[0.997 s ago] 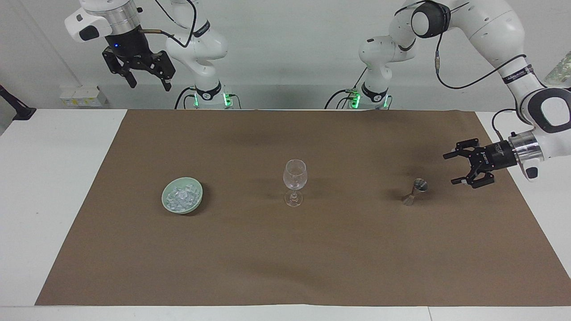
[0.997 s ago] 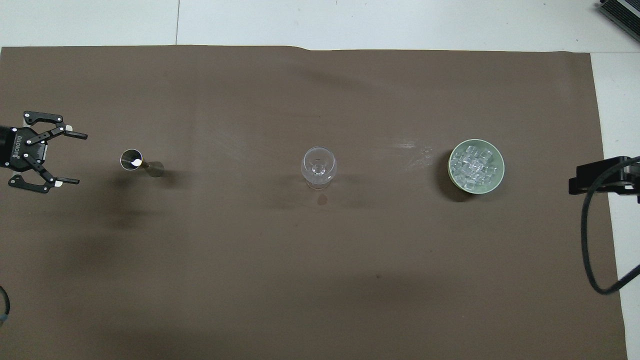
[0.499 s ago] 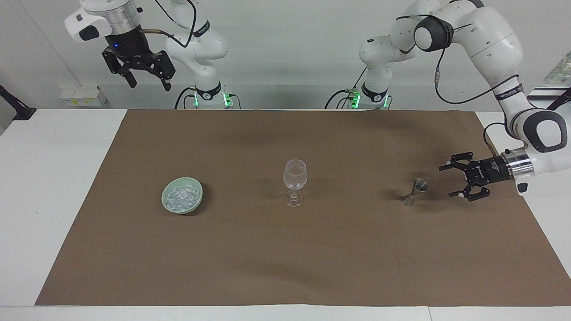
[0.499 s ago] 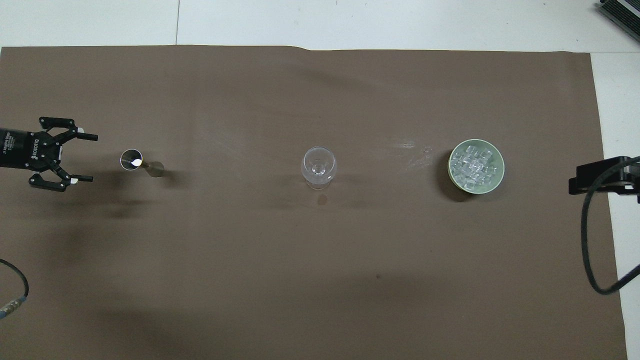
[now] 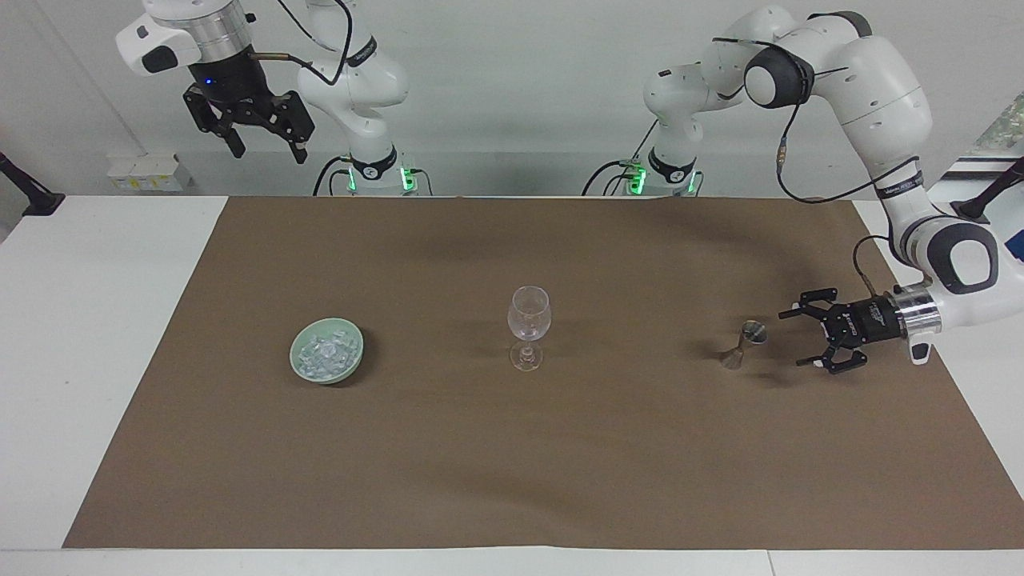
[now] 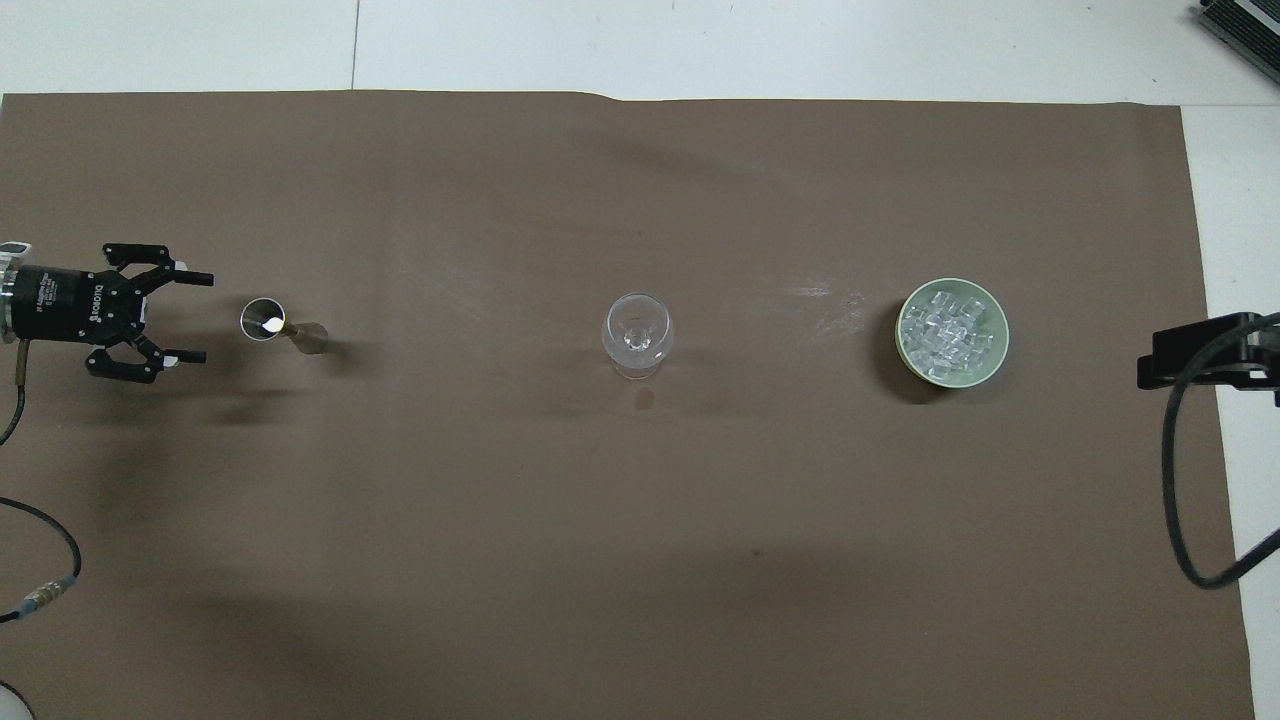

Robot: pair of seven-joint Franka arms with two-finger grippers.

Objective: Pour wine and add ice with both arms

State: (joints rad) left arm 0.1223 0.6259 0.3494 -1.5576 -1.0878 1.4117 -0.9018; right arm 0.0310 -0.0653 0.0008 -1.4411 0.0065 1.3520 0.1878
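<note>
Low over the brown mat (image 5: pixel 512 448) at the left arm's end of the table, the left gripper (image 5: pixel 800 338) lies on its side with its fingers spread and nothing between them. It points at the small metal jigger (image 5: pixel 742 344), which stands just beside the fingertips, at their 9 o'clock in the facing view; a gap shows between tips and cup, so they look apart. In the overhead view the same gripper (image 6: pixel 190 316) sits at 9 o'clock of the jigger (image 6: pixel 263 319).

The wine glass (image 5: pixel 529 326) stands upright at mid-mat and looks empty, though clear glass makes that hard to judge. At its 9 o'clock in the facing view, toward the right arm's end, the pale green bowl (image 5: pixel 298 350) holds the ice (image 5: pixel 326 354), a heap of clear chunks.

The right gripper (image 5: pixel 267 142) waits high up near its base, above the table's edge, fingers parted and holding nothing.
</note>
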